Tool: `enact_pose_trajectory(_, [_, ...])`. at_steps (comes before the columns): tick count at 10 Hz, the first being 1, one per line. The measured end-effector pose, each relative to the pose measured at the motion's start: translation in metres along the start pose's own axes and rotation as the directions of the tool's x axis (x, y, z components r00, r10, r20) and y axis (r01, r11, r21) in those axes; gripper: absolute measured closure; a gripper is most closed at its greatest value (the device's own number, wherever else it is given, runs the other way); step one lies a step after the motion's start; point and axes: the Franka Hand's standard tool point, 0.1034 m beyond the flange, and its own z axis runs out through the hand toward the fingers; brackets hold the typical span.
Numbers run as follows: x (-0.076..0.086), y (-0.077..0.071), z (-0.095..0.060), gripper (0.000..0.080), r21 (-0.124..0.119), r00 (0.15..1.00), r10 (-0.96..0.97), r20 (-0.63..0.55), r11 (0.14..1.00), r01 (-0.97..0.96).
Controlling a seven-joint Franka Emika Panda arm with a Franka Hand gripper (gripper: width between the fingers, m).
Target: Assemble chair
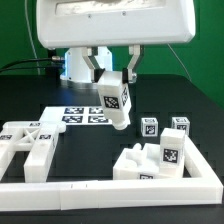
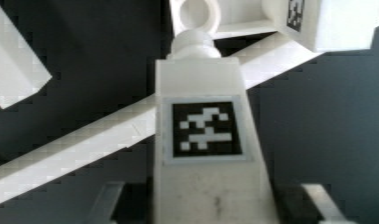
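The gripper [image 1: 113, 84] is clamped on a long white plastic post [image 1: 114, 102] that bears a black-and-white square tag. It holds the post tilted and clear of the black bench [image 1: 192, 105], probably so the lower end can be lined up with a socket. The small white blocky plastic chair [image 1: 158, 152], partly built, sits near on the exterior view's right, inside the long white L-shaped border rail [image 1: 100, 188]. It is a stepped base with a tagged, block-shaped post rising from it.

Arm [image 1: 110, 25] comes down from above. Claw [image 1: 113, 82] points downward, held aloft. Fingers [image 2: 115, 200] part-closed, clamped on opposite sides of a tagged white chair piece [image 1: 113, 100].
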Motion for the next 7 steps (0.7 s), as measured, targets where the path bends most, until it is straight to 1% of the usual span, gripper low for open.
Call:
enact_pose_trajectory(1, [-0.001, 0.000, 0.001, 0.0512, 0.000, 1.000, -0.009, -0.003, 1.000, 0.009])
enact_pose_trajectory(2, [0.001, 0.000, -0.001, 0.0512, 0.013, 0.999, -0.012, -0.045, 1.000, 0.013])
enact_pose_trajectory(4, [-0.009, 0.002, 0.000, 0.0512, 0.044, 0.983, -0.017, -0.182, 0.999, 0.026])
enact_pose_trajectory(5, [-0.015, 0.003, 0.005, 0.0512, 0.045, 0.981, -0.015, -0.195, 0.999, 0.025])
enact_pose_trajectory(6, [-0.018, -0.003, 0.009, 0.0512, 0.068, 0.960, 0.009, -0.279, 0.998, 0.010])
enact_pose_trajectory(7, [-0.030, -0.013, 0.019, 0.0512, 0.092, 0.939, 0.033, -0.342, 0.996, -0.002])
